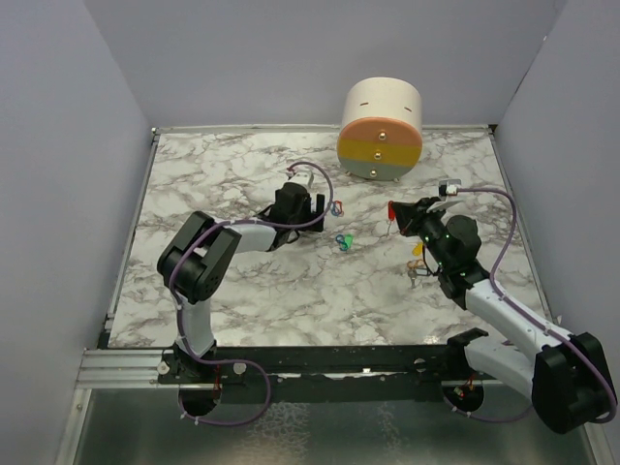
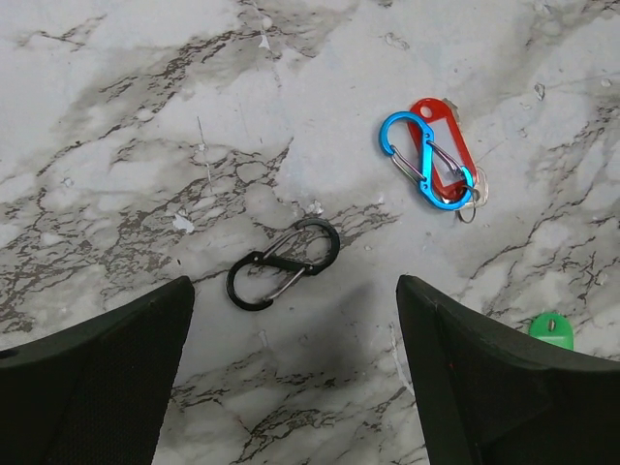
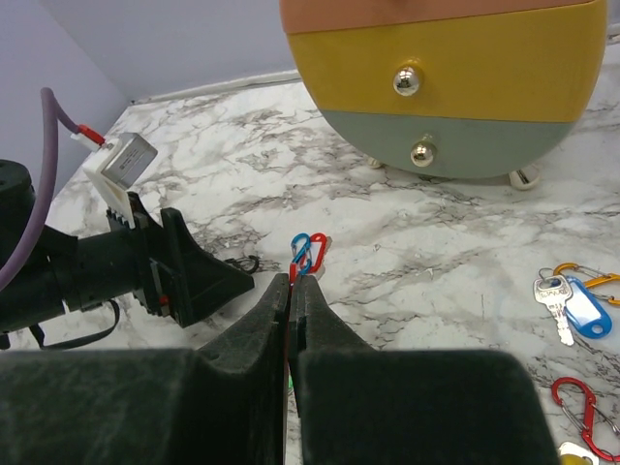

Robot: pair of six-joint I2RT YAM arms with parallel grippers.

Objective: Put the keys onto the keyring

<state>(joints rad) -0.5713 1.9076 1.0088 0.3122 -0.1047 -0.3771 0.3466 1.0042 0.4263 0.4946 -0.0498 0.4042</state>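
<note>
From above, my left gripper [image 1: 312, 208] sits mid-table with a blue clip, a black clip and a green key close by. My right gripper [image 1: 395, 213] hangs just short of the round drawer box [image 1: 381, 129], and the green key [image 1: 345, 242] lies between the two grippers.

Left wrist: my fingers are spread, with a black clip [image 2: 283, 263] just ahead between them and the green key off the right finger's outer edge.

Right wrist: my fingers are pressed together on a thin red piece [image 3: 291, 278]. A blue-tagged key [image 3: 567, 308] lies well to the right.

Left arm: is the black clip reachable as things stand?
Likely yes. The left gripper is open, the black clip lies on bare marble just ahead of its gap, and the blue clip sits well apart.
</note>
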